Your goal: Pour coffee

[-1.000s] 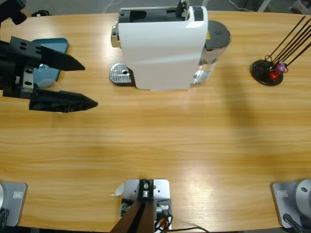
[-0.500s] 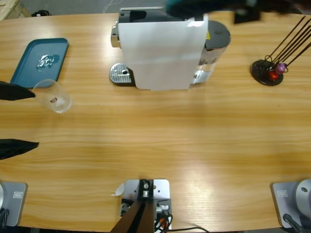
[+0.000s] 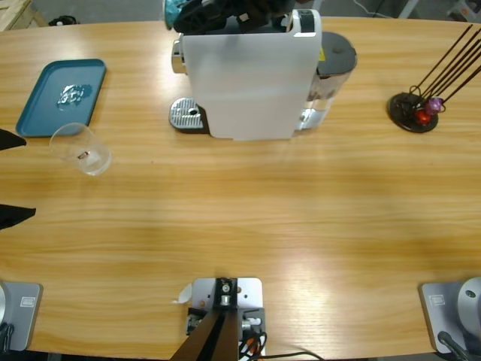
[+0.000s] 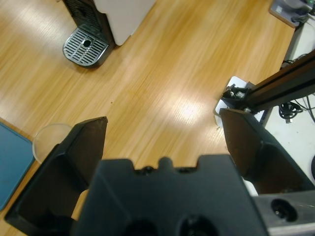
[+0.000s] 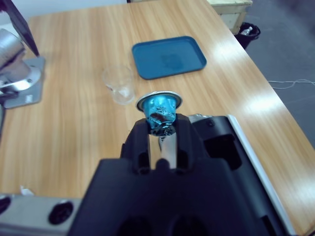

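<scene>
The white coffee machine (image 3: 248,75) stands at the back middle, its metal drip tray (image 3: 188,114) to its left. A clear glass (image 3: 80,149) sits alone on the table in front of a blue tray (image 3: 45,105). My left gripper (image 3: 9,177) is open at the left edge, its jaws apart from the glass; its wrist view shows the glass (image 4: 49,140) beside one jaw of the left gripper (image 4: 162,119). Over the machine's top, my right gripper (image 3: 218,11) is shut on a blue coffee capsule (image 5: 160,108), held foil-side up in the right gripper (image 5: 158,127) above the machine's open top (image 5: 221,142).
A black capsule stand (image 3: 413,111) with thin rods and a few red and purple capsules is at the back right. The blue tray is empty. Bare wooden table (image 3: 263,218) stretches across the front.
The left gripper drew back to the left edge. The right arm came in from the top and moved left over the machine with the capsule.
</scene>
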